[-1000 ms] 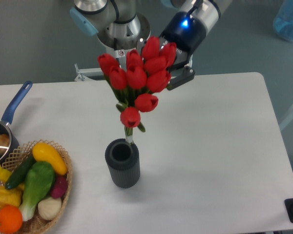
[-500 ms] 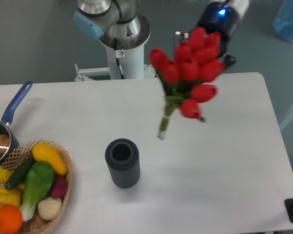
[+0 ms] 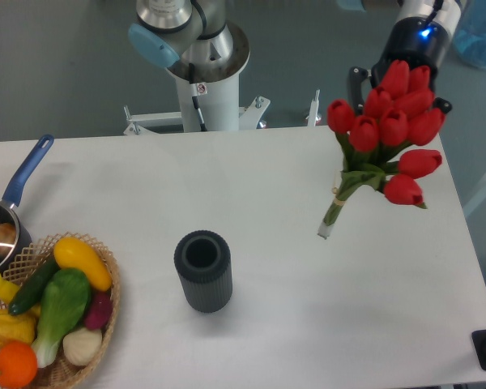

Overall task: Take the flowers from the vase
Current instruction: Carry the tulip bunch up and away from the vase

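Since half a second ago the flowers (image 3: 385,130) have travelled farther toward two o'clock, well clear of the vase (image 3: 203,271), and now hang tilted in the air over the tabletop (image 3: 308,324), their bound stem end pointing toward seven o'clock. Behind the red buds, the gripper (image 3: 398,77) has its jaws clenched on the bunch, though the buds hide the contact itself. Standing empty and upright, the vase sits near centre. At eight o'clock are a wicker basket (image 3: 105,324) of vegetables and a blue-handled saucepan (image 3: 12,203).
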Available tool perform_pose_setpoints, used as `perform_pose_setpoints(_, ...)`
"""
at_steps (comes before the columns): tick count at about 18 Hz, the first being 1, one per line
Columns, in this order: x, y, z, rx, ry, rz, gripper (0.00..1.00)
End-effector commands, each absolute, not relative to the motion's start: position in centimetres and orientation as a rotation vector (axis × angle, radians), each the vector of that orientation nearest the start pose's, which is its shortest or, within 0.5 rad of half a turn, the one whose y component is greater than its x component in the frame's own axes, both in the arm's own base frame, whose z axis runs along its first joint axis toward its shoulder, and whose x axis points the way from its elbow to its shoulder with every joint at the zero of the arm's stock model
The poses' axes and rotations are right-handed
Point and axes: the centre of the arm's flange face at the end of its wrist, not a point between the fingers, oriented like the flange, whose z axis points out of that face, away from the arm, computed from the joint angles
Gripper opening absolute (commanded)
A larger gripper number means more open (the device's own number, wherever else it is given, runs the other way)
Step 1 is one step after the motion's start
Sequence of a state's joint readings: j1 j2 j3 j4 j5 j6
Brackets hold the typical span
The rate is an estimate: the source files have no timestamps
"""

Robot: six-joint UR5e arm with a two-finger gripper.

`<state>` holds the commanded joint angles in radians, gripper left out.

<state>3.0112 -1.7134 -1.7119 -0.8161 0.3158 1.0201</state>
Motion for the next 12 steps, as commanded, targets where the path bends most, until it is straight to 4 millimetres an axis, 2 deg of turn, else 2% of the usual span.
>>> perform_pose_setpoints(12, -50.64, 29.69, 48.71, -1.899, -0.085, -0.005, 0.34)
